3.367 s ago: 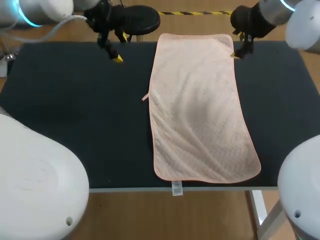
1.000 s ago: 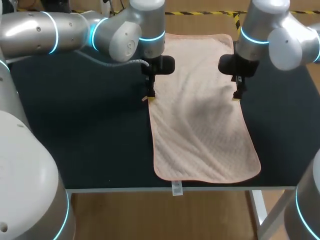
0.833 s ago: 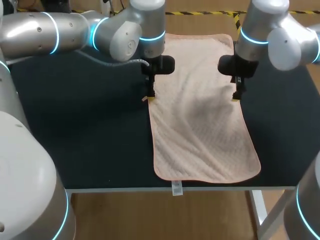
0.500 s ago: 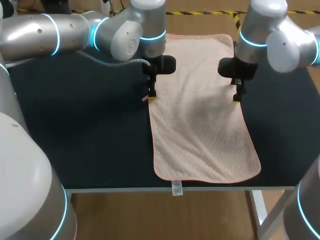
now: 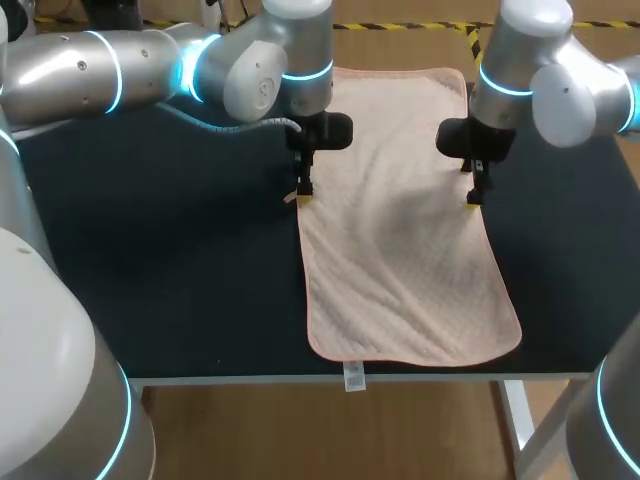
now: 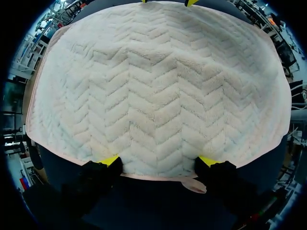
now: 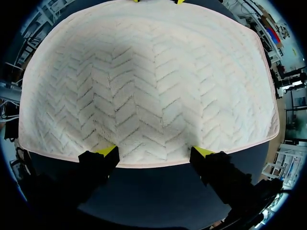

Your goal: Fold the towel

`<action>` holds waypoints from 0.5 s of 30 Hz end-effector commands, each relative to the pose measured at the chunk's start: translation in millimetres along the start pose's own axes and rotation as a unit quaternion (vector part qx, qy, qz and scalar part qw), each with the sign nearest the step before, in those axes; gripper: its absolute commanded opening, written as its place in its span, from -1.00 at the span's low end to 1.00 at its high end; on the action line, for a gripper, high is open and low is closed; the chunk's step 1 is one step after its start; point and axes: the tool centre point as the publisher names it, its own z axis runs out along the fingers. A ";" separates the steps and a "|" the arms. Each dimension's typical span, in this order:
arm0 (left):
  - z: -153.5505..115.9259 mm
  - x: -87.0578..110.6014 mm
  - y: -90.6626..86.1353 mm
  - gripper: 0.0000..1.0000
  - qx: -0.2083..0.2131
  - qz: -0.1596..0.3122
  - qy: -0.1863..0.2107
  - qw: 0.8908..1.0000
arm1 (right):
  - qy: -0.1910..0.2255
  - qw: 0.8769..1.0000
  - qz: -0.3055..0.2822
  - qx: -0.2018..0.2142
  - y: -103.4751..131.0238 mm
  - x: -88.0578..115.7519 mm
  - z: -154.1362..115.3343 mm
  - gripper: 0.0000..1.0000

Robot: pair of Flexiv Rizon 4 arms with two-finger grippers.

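Plainly, the towel (image 5: 400,220) lies flat and unfolded on the dark table (image 5: 150,250), its long axis running from the far edge to the near edge. It sits a little right of the table's middle, with a small label (image 5: 353,377) hanging over the near edge. Both pincers stand at its long sides, roughly across from each other and nearer the far end than the near one. The left gripper (image 5: 303,195) is at the left side, just by a small hanging loop (image 5: 290,197). The right gripper (image 5: 474,200) is at the right side. In each wrist view the cloth spreads ahead of the fingers, and the hem runs crosswise from one yellow tip to the other. The left gripper (image 6: 159,160) is spread wide with both tips down on the hem and nothing pinched between them, and the right gripper (image 7: 153,151) is the same. Each arm is thus nearest its own side. Since the fingers line up along the hem rather than across it, a pinch would likely gather the edge between them. No container shows on the table.
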 end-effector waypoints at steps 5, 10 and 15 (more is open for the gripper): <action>8.7 -1.5 -2.4 -1.00 -0.003 0.000 0.002 1.000 | -0.002 1.000 -0.003 0.001 1.0 0.2 -1.5 -1.00; 5.9 1.1 -1.0 -1.00 -0.002 -0.001 0.000 1.000 | -0.007 1.000 -0.001 0.000 1.7 1.8 -5.1 -1.00; 1.8 4.4 -0.3 -1.00 0.004 -0.003 0.001 1.000 | -0.015 1.000 0.000 -0.004 3.0 1.0 -7.7 -1.00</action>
